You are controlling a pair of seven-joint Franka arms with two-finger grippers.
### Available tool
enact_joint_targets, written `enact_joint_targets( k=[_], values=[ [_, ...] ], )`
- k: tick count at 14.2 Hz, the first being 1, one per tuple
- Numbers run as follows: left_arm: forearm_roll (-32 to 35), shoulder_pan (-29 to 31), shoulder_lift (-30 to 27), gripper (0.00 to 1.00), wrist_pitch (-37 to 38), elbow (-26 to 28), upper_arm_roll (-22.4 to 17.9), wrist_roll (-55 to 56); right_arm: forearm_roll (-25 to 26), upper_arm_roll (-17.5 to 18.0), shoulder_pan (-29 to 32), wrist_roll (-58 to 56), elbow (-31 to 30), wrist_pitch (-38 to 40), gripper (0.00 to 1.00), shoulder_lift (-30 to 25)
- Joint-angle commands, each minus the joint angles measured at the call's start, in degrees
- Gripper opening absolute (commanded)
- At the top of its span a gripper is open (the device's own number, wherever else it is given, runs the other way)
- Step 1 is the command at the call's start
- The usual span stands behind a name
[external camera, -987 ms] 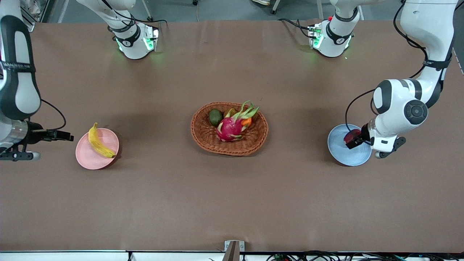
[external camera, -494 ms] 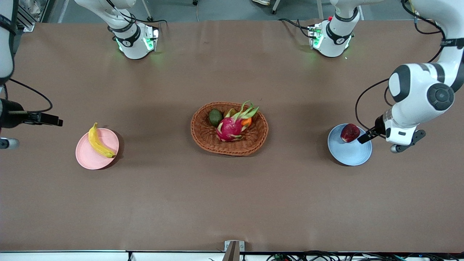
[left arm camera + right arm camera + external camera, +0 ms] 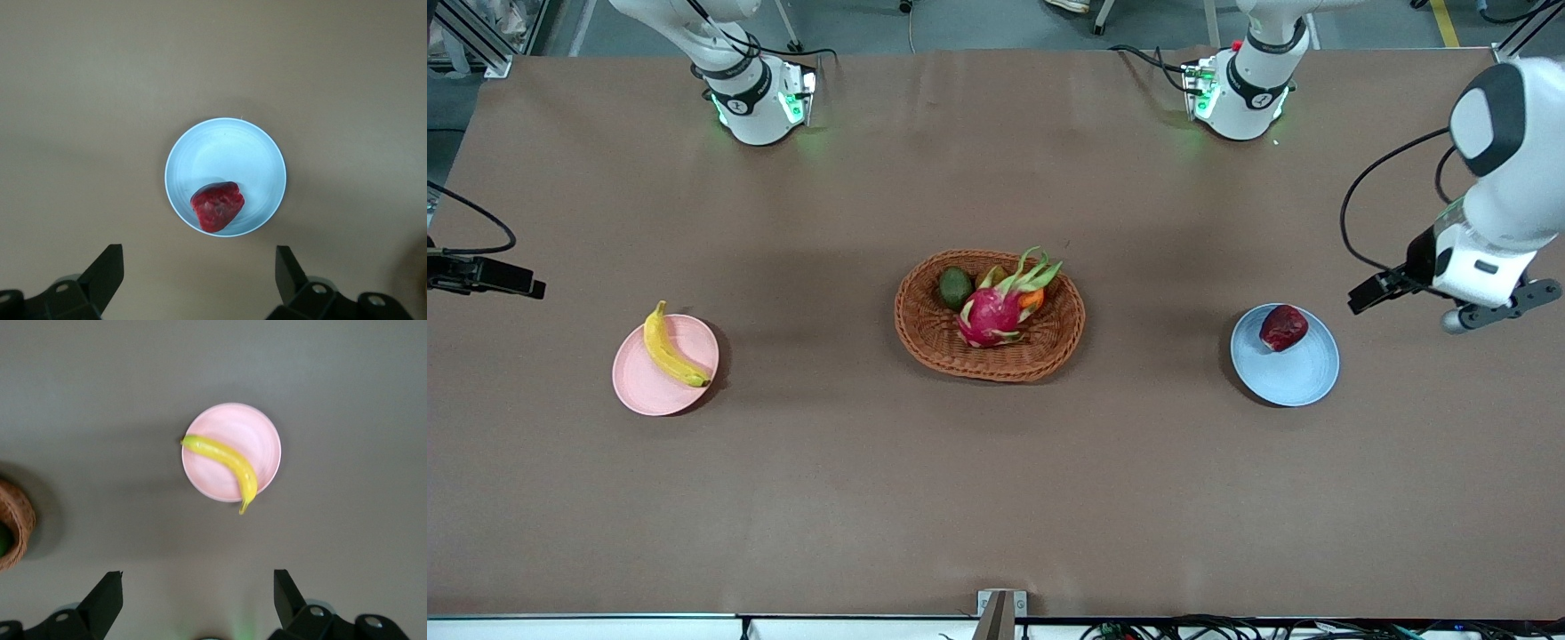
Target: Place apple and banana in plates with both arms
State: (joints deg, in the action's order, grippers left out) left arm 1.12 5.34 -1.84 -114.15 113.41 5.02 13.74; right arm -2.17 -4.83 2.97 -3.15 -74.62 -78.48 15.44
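Note:
The dark red apple [image 3: 1283,327] lies in the light blue plate [image 3: 1294,375] toward the left arm's end of the table; both show in the left wrist view, apple [image 3: 217,206] in plate [image 3: 227,143]. The yellow banana [image 3: 669,348] lies across the pale pink plate [image 3: 645,391] toward the right arm's end; the right wrist view shows banana [image 3: 223,461] and plate [image 3: 257,433]. My left gripper [image 3: 1369,293] is open and empty, raised over the table beside the blue plate. My right gripper [image 3: 511,283] is open and empty, raised beside the pink plate.
A brown wicker basket [image 3: 1049,342] stands at the table's middle with a magenta dragon fruit [image 3: 989,317], a green avocado [image 3: 955,287] and an orange fruit [image 3: 1032,300] in it. Its rim shows in the right wrist view [image 3: 17,527].
My left gripper has let go of the apple, which now rests in the blue plate, and has risen away from it. My right gripper has drawn up and away from the pink plate.

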Motion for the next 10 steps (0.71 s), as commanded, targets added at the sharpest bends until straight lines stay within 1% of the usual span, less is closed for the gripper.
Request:
enact_joint_targets(
  k=[1,3,4,7,9,10],
  values=[
    [0.4,0.5,-2.7,1.00,3.9,-1.7,-0.3,-9.0,-0.6,0.1,-1.3,1.2,1.1,1.7,1.00,-0.1],
    [0.1,0.5,-2.6,1.00,8.7,-6.4,-0.4,-12.7,0.5,0.1,-2.3,1.6,-0.3,1.5,1.00,-2.1],
    [0.1,0.4,-2.2,1.00,9.8,-8.9,-0.3,-13.6,0.7,0.0,-2.4,1.8,-1.7,0.9,1.00,-3.3],
    [0.0,-0.1,-1.5,1.00,10.5,-14.0,0.2,-14.2,1.6,0.1,-2.5,1.8,-8.3,-2.4,1.00,-7.8],
    [-2.0,-0.3,-1.4,1.00,11.0,-17.6,0.3,-14.0,1.7,0.1,-3.0,3.8,-13.6,-5.0,1.00,-11.9],
    [-2.8,-0.3,-1.3,1.00,11.1,-19.4,0.3,-14.0,1.6,0.1,-3.2,5.4,-15.0,-5.2,1.00,-13.3]
  ],
)
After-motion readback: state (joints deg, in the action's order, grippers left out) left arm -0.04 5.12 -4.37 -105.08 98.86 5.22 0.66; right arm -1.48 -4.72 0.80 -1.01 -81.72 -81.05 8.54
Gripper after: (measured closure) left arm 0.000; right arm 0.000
